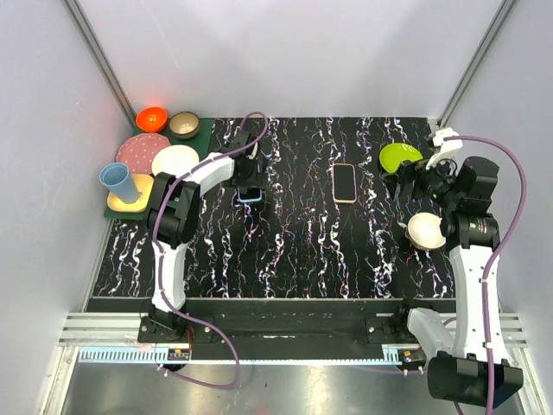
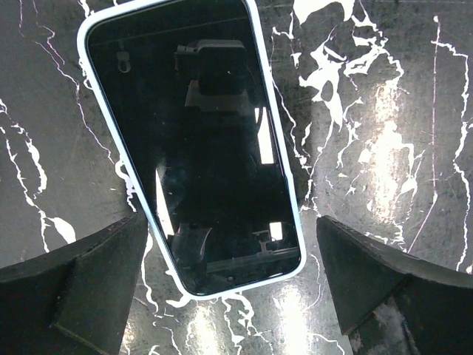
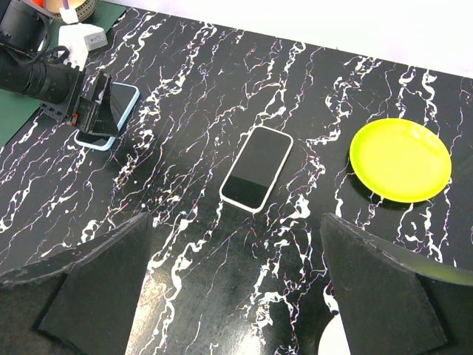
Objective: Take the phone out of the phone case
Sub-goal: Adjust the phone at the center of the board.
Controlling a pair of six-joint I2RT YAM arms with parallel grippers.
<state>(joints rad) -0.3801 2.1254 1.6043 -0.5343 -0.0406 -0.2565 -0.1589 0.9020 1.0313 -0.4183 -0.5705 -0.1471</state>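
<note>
A phone in a light blue case (image 2: 192, 140) lies screen up on the black marble table (image 1: 302, 251). It also shows in the top view (image 1: 251, 198) and the right wrist view (image 3: 122, 103). My left gripper (image 2: 233, 296) is open just above the phone's near end, one finger on each side, touching nothing. It shows in the top view (image 1: 249, 186) too. A second phone in a cream case (image 3: 257, 167) lies mid-table (image 1: 345, 182). My right gripper (image 3: 236, 288) is open and empty, high above the table right of that phone (image 1: 413, 183).
A lime plate (image 1: 400, 156) lies at the back right, and a white bowl (image 1: 425, 231) sits beside my right arm. On a green mat at the back left are an orange bowl (image 1: 152, 118), a brown bowl (image 1: 184, 125), plates (image 1: 175, 160) and a blue cup (image 1: 118, 181).
</note>
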